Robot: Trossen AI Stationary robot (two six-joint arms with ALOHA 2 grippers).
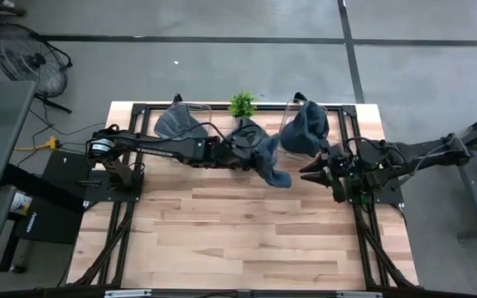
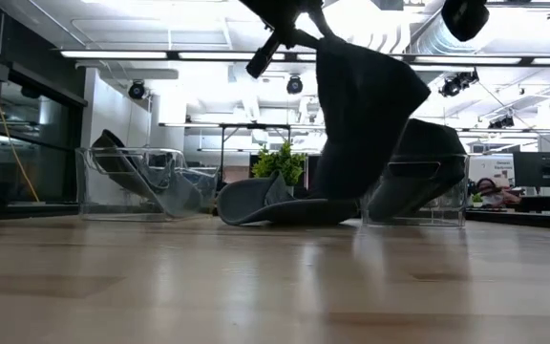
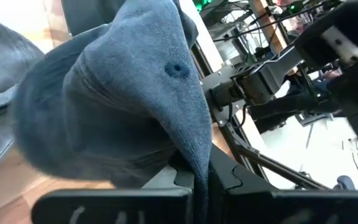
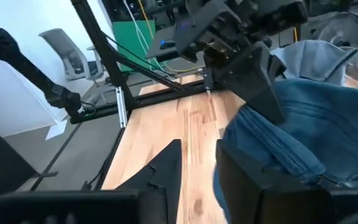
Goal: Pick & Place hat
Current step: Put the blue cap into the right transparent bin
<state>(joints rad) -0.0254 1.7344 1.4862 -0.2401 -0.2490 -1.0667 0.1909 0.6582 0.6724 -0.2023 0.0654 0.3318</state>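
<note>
L gripper [image 1: 253, 156] sits mid-table near the back edge, jaws clamped on a fold of the blue hat [image 1: 270, 161]; in the left wrist view the hat [image 3: 123, 99] drapes over the fingers, cloth pinched between them. Low view: hat [image 2: 356, 115] hangs from above, brim end just about touching the wood table [image 1: 247, 232]. R gripper [image 1: 321, 174] waits just beside the hat, jaws apart w/ nothing between. Clear bins [image 1: 301, 116] at back hold more hats.

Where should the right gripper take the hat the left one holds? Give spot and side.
Probably take the hat by its loose lower end, coming in from the right gripper's own side: that end hangs free and points toward it, while the left gripper pinches the upper fabric.
</note>
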